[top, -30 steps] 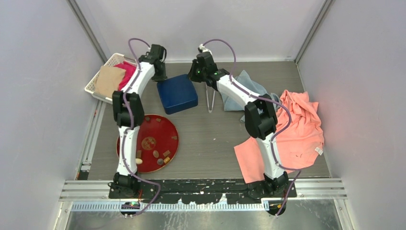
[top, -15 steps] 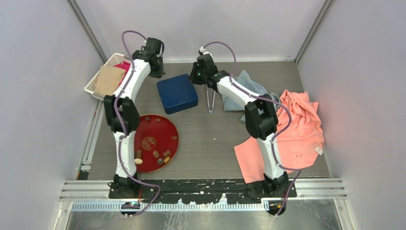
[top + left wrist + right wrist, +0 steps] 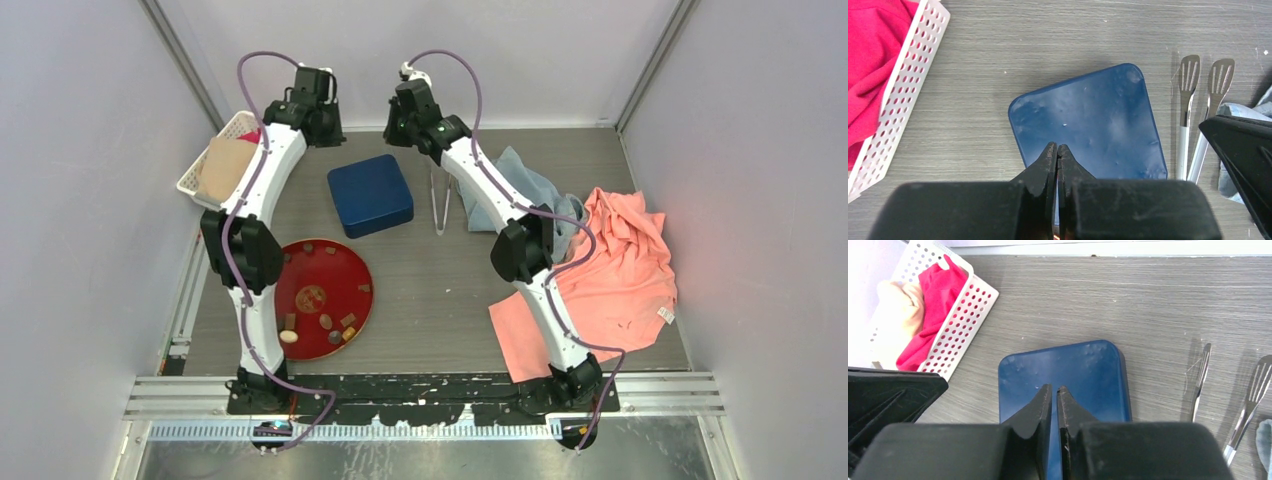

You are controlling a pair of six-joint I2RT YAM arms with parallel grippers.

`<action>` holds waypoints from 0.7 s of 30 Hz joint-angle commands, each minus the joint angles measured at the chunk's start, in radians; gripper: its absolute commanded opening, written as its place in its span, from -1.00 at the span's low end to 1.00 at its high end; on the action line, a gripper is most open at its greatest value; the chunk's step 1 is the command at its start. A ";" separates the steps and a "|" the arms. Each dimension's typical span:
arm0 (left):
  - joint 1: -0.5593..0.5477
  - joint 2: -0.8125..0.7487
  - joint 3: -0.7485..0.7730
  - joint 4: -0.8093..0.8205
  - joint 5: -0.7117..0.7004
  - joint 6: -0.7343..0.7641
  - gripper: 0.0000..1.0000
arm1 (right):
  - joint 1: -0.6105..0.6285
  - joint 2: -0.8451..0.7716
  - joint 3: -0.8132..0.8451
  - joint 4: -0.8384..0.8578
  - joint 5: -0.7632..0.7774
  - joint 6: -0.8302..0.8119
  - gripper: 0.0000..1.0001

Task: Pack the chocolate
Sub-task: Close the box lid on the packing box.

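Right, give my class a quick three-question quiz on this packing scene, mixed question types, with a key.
1. True or false: the chocolate lies on the red plate.
2. Where do the tongs lie? A: on the plate. B: beside the blue box. C: in a basket.
3. In one word each, how do the jaws of the left gripper and the right gripper stand?

Key: 1 true. 2 B. 3 both shut, holding nothing.

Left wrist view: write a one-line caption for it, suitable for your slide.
Left gripper, shut, hovers above a blue box lying between metal tongs and a white perforated basket.
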 commanded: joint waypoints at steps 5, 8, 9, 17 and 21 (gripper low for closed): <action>-0.013 0.056 0.031 0.096 0.009 -0.025 -0.94 | 0.004 0.068 -0.045 0.197 0.053 -0.045 -0.61; -0.013 0.142 0.041 0.111 -0.002 -0.026 -0.93 | 0.002 0.249 0.124 0.144 0.033 -0.037 -0.59; -0.012 0.181 0.054 0.108 0.002 -0.028 -0.93 | -0.002 0.294 0.152 0.130 0.016 -0.025 -0.58; -0.013 0.384 0.236 -0.078 0.096 -0.039 -0.94 | -0.023 0.082 -0.164 0.177 -0.032 -0.006 -0.66; -0.012 0.197 0.106 0.029 0.052 -0.017 -0.92 | -0.023 -0.108 -0.314 0.238 -0.031 -0.027 -0.67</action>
